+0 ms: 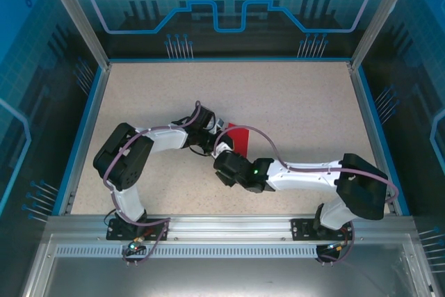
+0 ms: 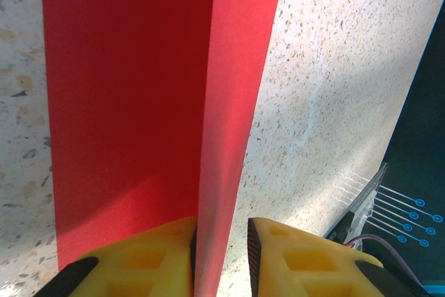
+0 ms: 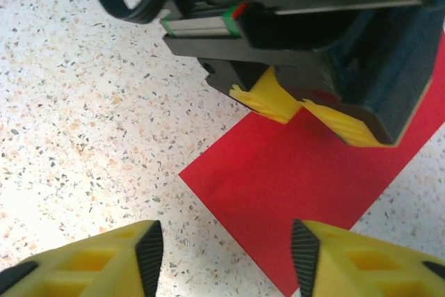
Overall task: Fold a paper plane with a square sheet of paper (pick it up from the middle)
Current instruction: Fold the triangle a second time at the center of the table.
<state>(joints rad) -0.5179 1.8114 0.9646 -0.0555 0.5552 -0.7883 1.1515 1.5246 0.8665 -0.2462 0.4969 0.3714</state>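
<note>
- Two arms in white and black shells meet near the middle of the tabletop (image 1: pixel 292 102), a flat beige surface speckled with dark and pale flecks like terrazzo.
- The square sheet of paper (image 1: pixel 238 138) lies there between the two wrists, partly hidden by them. It is thin, matt and bright red, with sharp straight edges.
- From the left wrist it reads as a long band: a darker flat panel and, along one straight crease, a lighter flap standing up from it.
- The left fingers (image 2: pixel 149 259), yellow plastic moulded with hollow pockets, stand a narrow gap apart astride that flap. The flap touches one inner face and a sliver of tabletop shows beside the other, so nothing is clamped.
- From the right wrist the paper ends in a clean corner pointing left, and the left fingers' tips meet its far part.
- The right fingers (image 3: pixel 361 262), yellow with black inner faces, are spread wide over the near edge of the red and hold nothing.
</note>
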